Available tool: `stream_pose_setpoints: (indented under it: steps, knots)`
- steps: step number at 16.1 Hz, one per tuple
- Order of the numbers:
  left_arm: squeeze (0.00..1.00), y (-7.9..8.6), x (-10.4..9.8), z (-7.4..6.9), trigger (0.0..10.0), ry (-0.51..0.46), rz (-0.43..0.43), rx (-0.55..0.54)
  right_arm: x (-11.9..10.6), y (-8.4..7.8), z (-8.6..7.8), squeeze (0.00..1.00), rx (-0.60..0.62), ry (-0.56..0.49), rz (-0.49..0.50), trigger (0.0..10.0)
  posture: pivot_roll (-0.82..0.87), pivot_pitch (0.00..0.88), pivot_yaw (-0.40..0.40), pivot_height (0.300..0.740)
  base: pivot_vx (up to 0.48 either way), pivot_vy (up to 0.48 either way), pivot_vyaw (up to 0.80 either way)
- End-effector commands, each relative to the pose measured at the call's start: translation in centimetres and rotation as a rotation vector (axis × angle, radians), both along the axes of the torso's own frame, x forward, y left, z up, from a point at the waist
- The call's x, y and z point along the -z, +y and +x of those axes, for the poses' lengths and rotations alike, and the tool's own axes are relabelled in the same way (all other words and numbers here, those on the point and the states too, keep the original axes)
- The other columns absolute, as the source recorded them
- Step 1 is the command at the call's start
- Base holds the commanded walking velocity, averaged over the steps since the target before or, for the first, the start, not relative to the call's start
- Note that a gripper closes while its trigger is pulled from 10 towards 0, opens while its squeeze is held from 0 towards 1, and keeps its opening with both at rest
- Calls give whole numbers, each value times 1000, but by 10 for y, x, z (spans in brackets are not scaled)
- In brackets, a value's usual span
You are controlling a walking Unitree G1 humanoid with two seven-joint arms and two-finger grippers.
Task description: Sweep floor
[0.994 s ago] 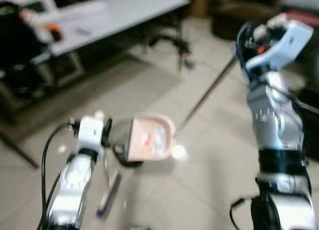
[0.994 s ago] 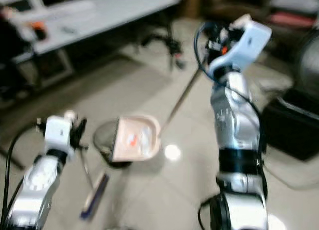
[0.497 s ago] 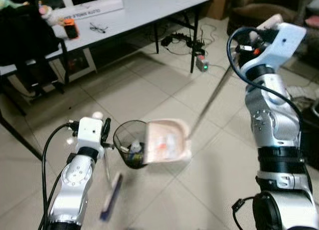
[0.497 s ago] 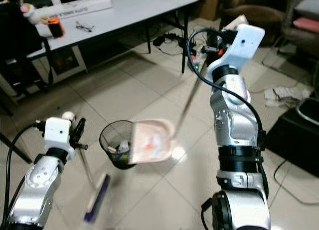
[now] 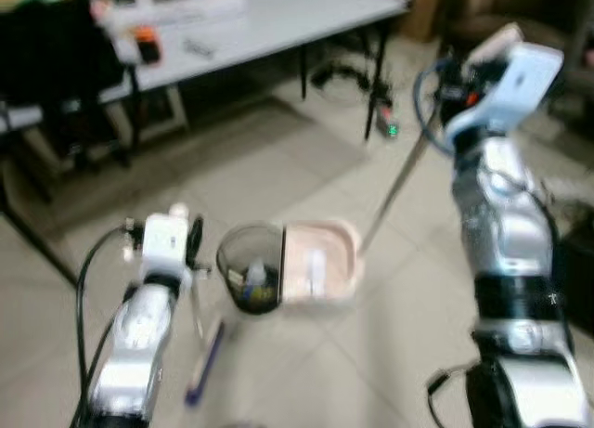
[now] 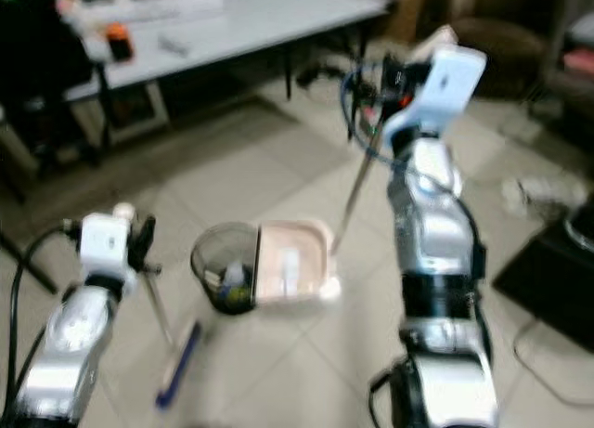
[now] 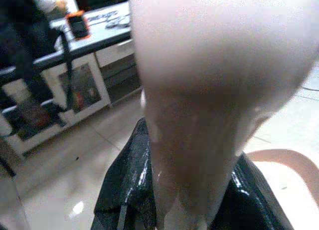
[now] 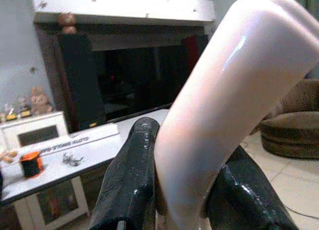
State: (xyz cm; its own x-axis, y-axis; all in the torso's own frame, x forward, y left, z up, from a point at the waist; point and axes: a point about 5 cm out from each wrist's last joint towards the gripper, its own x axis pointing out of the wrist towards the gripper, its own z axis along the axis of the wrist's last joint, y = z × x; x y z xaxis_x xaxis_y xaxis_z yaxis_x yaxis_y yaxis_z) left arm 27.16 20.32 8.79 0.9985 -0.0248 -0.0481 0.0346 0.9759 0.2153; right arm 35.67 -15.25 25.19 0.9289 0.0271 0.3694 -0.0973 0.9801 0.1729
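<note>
Right eye view | right gripper [image 6: 385, 80] raised, jaws clamping dustpan handle [image 8: 209, 115] | left gripper [image 6: 139, 247] low, jaws clamping broom handle [image 7: 199, 140]

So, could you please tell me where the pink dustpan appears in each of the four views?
Left eye view: pink dustpan at centre, tipped against the black bin.
Right eye view: centre, slightly left, against the same bin.
Left wrist view: its pale rim at the lower right edge.
Right wrist view: its handle fills the middle, between the gripper fingers.
Shared landmark: the grey table.

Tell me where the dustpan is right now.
In the left eye view the pink dustpan is tipped against the right side of the small black bin, between the two arms, its long handle rising toward the right pincer.
</note>
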Motion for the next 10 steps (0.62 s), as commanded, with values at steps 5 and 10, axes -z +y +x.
stream_pose_setpoints:
  steps: [5,10]
  knots:
    - [0,-1,-10,7,10000,-41,24,1,-10,-2,-1,0,9,-75,63,10000,-39,0,37,740,328,0,0]
    - [0,-1,-12,9,10000,-44,27,6,-7,-2,0,0,12,-74,69,10000,-39,0,42,740,343,0,0]
